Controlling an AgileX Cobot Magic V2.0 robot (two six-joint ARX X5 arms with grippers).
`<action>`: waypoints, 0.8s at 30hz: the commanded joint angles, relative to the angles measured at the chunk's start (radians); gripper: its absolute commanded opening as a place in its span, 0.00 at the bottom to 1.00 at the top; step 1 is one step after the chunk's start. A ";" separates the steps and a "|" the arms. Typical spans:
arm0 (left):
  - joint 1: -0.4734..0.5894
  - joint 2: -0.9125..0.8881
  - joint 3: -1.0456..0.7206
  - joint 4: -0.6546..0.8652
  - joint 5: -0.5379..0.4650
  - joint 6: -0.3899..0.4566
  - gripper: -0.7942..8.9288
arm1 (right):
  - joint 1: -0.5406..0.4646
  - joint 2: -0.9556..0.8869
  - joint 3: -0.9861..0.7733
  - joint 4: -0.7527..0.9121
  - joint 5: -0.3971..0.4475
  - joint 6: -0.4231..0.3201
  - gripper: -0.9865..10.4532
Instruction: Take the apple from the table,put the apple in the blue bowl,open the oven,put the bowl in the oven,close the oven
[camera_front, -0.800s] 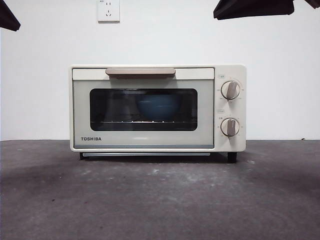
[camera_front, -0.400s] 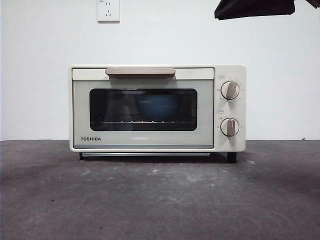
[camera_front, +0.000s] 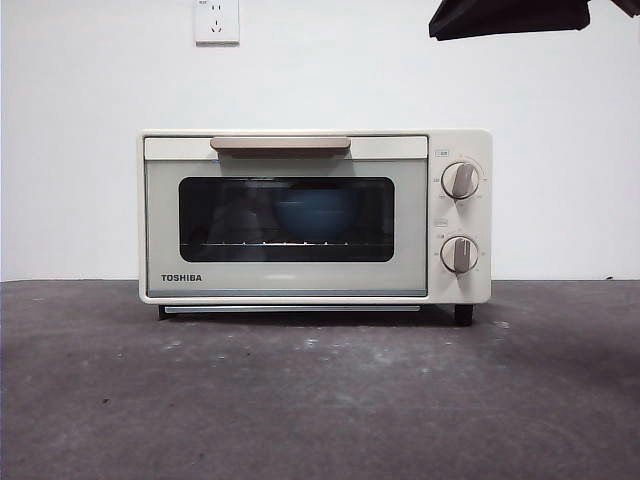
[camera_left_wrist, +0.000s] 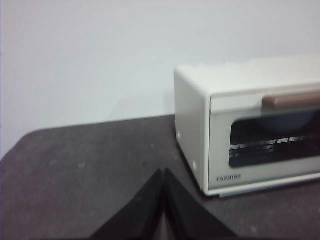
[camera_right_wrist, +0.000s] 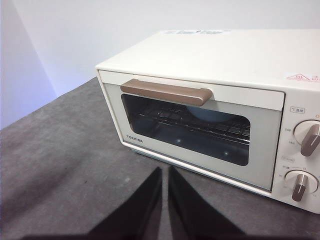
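Oven shut with the bowl inside; the task looks finished.

Nearest, the table (camera_front: 320, 400) is bare in front of the oven. The left gripper (camera_left_wrist: 163, 172) hangs over the table to the left of the oven, its jaws pressed together and holding nothing. The right gripper (camera_right_wrist: 165, 172) hangs before the oven door, its jaws almost together with only a thin gap, also holding nothing. Farther back, the oven (camera_front: 315, 215) stands with its door closed. Behind the dark glass the bowl (camera_front: 318, 213) sits on the rack. The apple cannot be seen; I judge it is in the bowl. No step seems left.
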 joint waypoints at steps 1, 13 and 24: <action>0.013 -0.047 -0.057 0.011 -0.007 0.013 0.09 | 0.009 0.007 0.004 0.010 0.002 -0.005 0.09; 0.021 -0.176 -0.212 -0.042 -0.007 0.011 0.09 | 0.009 0.007 0.004 0.010 0.002 -0.005 0.09; 0.021 -0.176 -0.220 -0.147 -0.006 -0.085 0.09 | 0.009 0.007 0.004 0.010 0.002 -0.005 0.09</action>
